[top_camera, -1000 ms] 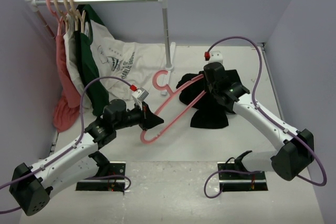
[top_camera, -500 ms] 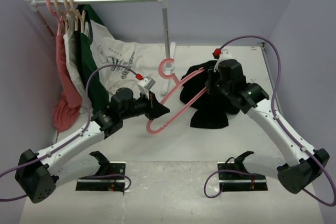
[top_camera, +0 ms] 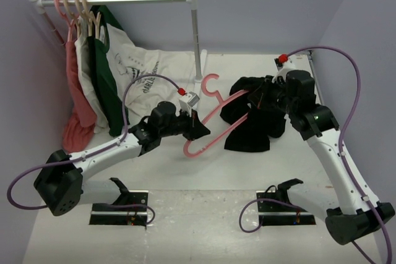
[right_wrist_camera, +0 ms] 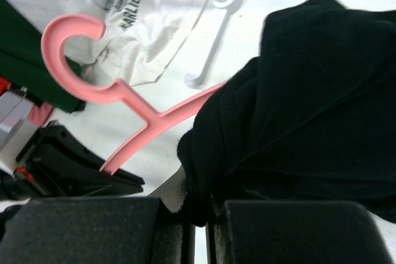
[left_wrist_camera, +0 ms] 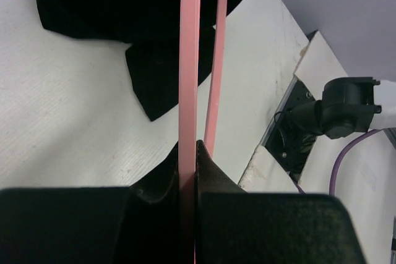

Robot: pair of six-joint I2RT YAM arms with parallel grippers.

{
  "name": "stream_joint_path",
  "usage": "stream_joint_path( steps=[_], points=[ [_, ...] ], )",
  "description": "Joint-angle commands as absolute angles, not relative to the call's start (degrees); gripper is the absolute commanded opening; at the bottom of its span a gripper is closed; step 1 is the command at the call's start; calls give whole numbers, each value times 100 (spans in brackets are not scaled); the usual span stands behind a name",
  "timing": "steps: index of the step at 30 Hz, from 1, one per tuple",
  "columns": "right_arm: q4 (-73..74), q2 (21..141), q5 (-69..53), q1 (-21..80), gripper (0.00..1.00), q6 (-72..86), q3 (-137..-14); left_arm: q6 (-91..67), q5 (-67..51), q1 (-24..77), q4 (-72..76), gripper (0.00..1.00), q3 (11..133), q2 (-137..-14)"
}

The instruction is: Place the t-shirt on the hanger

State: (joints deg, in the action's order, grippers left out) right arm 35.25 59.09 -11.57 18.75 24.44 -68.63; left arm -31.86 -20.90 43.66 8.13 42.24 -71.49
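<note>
The pink hanger (top_camera: 218,97) is held above the table, its hook pointing toward the rack post. My left gripper (top_camera: 199,133) is shut on the hanger's lower left end; in the left wrist view the pink bar (left_wrist_camera: 189,60) runs straight up from between the closed fingers (left_wrist_camera: 213,174). The hanger's right arm (right_wrist_camera: 133,100) disappears under the edge of the black t-shirt (top_camera: 253,125). My right gripper (top_camera: 265,98) is shut on a bunched fold of the t-shirt (right_wrist_camera: 309,91), lifting that part off the table. The shirt's print is hidden.
A white clothes rack (top_camera: 197,35) stands at the back left, with its rail (top_camera: 117,0) carrying hung garments. A white lettered shirt (top_camera: 145,72), a dark green shirt (top_camera: 110,91) and a pink garment (top_camera: 77,109) hang there. Walls close in on both sides.
The left arm has moved to the right. The hanger has travelled right and back with the left gripper. The right gripper has drawn the bunched t-shirt upward.
</note>
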Motion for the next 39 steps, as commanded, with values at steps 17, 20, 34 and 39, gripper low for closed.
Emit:
stream_joint_path(
  steps=[17,20,34,39],
  points=[
    [3236,6349,-1282,2041,0,2825,-6308,-2779,13,4834,9,0,4727,-5636],
    [2747,6121,-1895,2302,0,3050,-6090,-2786,234,4834,21,0,4966,-5893],
    [783,6239,-3681,3639,0,4204,-6203,-2523,-1019,4861,-281,0,6370,-7116],
    [1677,5924,-1760,3621,0,3964,-5925,-2514,-1301,4869,245,0,5347,-6690]
  ],
)
